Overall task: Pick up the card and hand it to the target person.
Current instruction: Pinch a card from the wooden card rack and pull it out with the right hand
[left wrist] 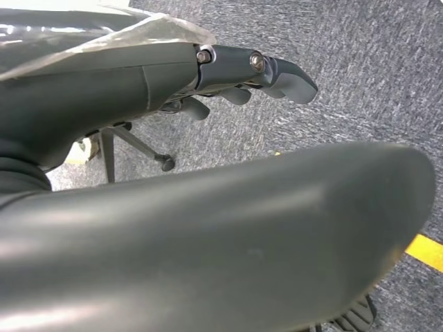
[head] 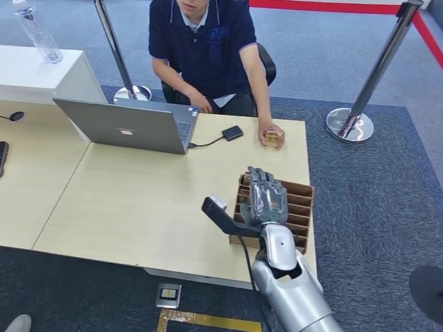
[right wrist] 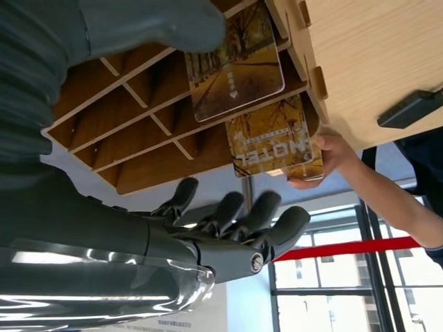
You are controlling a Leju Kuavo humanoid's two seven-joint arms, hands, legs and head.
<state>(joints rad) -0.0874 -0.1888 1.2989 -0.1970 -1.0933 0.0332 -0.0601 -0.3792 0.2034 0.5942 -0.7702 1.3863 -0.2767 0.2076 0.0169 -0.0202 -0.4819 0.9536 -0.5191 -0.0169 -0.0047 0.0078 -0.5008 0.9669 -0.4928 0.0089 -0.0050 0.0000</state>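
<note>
glossy autumn-print hotel card (right wrist: 235,66) stands in the brown slotted wooden rack (head: 300,207) at the table's near right, thin, stiff, slippery, best pinched by its exposed edge; right hand (head: 266,197) hovers, fingers spread, empty.

There are two light-wood tables pushed together. On them sit one laptop (head: 125,124), one small black box (head: 232,133) and one brown card rack (head: 303,204). Two cards (right wrist: 235,62) (right wrist: 271,142) stand in the rack. One person (head: 209,48) sits on the far side. Two metal posts (head: 112,41) (head: 374,76) stand behind.
</note>
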